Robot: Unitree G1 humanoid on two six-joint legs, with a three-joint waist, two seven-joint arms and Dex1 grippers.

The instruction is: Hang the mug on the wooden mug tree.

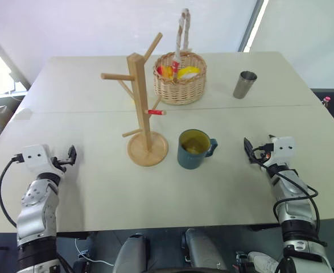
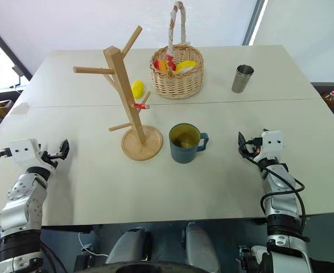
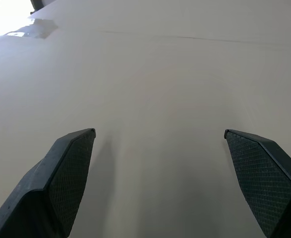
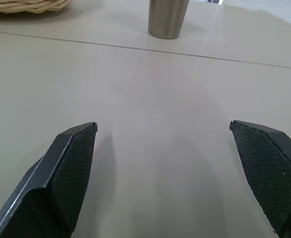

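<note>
Left gripper (image 1: 72,154) at lower left of the head frame, jaws spread wide, nothing between them, hovering over bare surface (image 1: 98,193). Left wrist view: both fingers (image 3: 68,171) far apart, plain tabletop between them.

Right gripper (image 1: 248,151) at lower right, jaws also wide and empty, just above the surface. Right wrist view: fingers (image 4: 71,168) spread, with the steel tumbler (image 4: 167,17) ahead near the top edge and a sliver of wicker basket (image 4: 29,5) in the upper left corner.

The mug (image 1: 193,149) stands upright on the surface at frame centre, between the two grippers and nearer the right one, well apart from both. Teal outside, yellowish-green inside, handle pointing toward the right side of the frame. Not on any peg.

The wooden mug tree (image 1: 141,108) is just left of the mug, upright; its round base is close beside the mug, with a small gap visible in the right eye view. Pegs angle off the post, and the red-tipped peg (image 1: 156,112) points right, above the mug.

Basket (image 1: 180,79) sits behind the tree at upper centre, tall handle up, with yellow and red items inside. Tumbler (image 1: 244,84) is at upper right. A small yellow object (image 2: 137,89) lies behind the post.
</note>
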